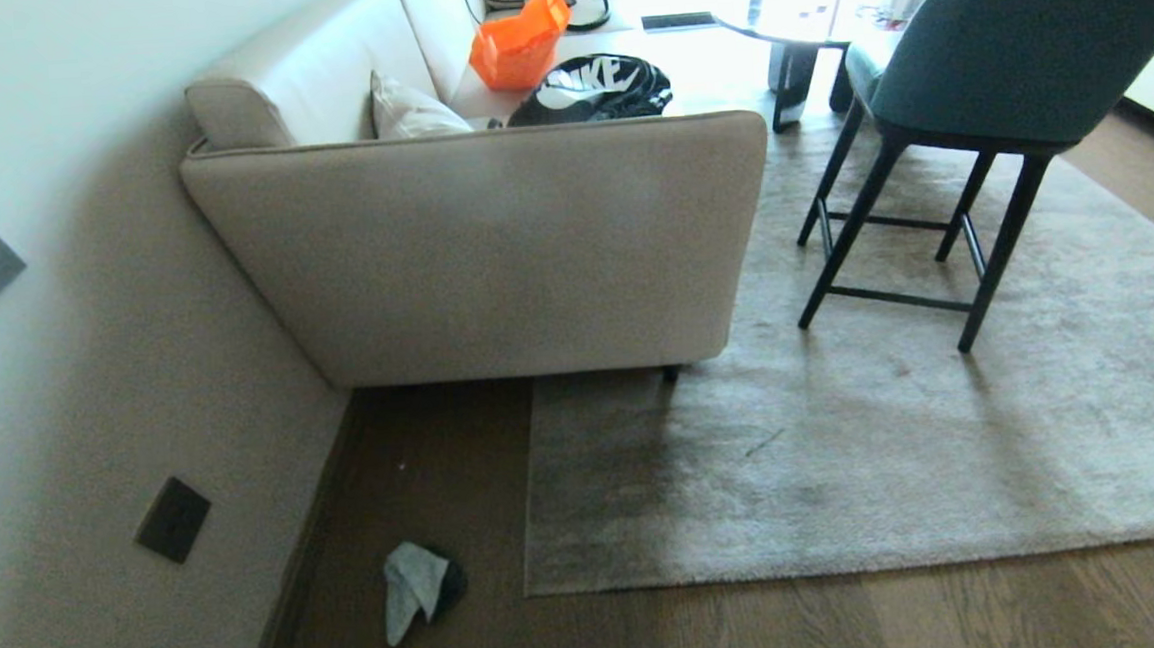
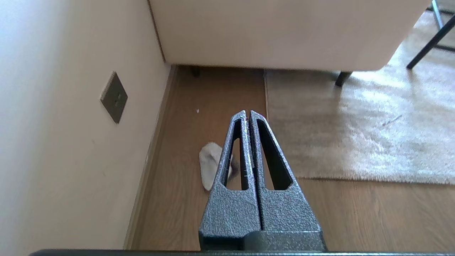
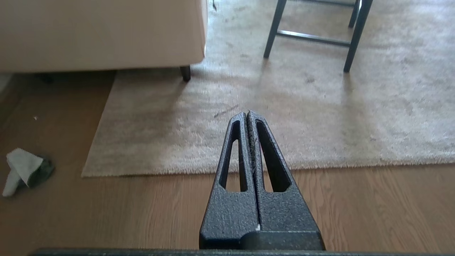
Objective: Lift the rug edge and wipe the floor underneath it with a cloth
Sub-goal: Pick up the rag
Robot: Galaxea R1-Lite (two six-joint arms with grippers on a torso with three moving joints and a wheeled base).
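Nearest, both arms hang parked above the floor (image 1: 756,624), the left gripper (image 2: 247,114) and right gripper (image 3: 247,114) clenched on nothing; neither arm shows from the head. No step has begun: the cloth (image 1: 415,586) lies crumpled between wall and rug, just beside the rug edge (image 1: 852,566), so fetching it likely comes first. Beyond, the rug runs under the sofa (image 1: 492,249), its far hem hidden

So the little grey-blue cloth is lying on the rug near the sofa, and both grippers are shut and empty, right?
Not quite: the cloth lies on the bare wood floor, beside the rug, as the head view shows. The left gripper and right gripper are indeed shut and empty.
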